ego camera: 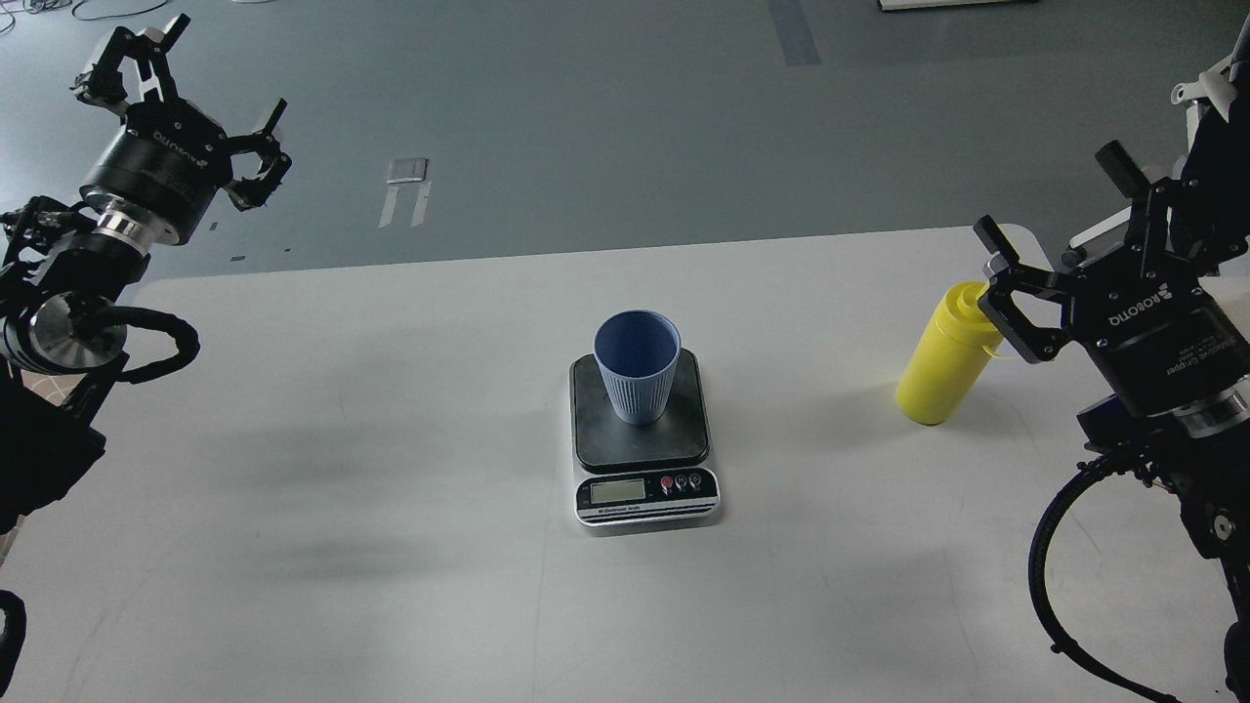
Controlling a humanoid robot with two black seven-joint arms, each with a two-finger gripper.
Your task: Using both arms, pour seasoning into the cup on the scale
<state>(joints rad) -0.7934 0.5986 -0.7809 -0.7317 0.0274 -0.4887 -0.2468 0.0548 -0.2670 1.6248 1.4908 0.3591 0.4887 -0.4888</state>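
Note:
The light blue ribbed cup stands upright on the dark platform of the small scale in the middle of the white table. The yellow seasoning bottle stands upright at the right of the table; its nozzle top is hidden behind my right gripper. My right gripper is open and empty, raised just right of and above the bottle, its near finger over the bottle's top. My left gripper is open and empty, held high at the far left, beyond the table's back edge.
The white table has rounded corners and ends just behind the bottle. A white office chair with a black garment stands off the table's right side. Grey floor lies beyond.

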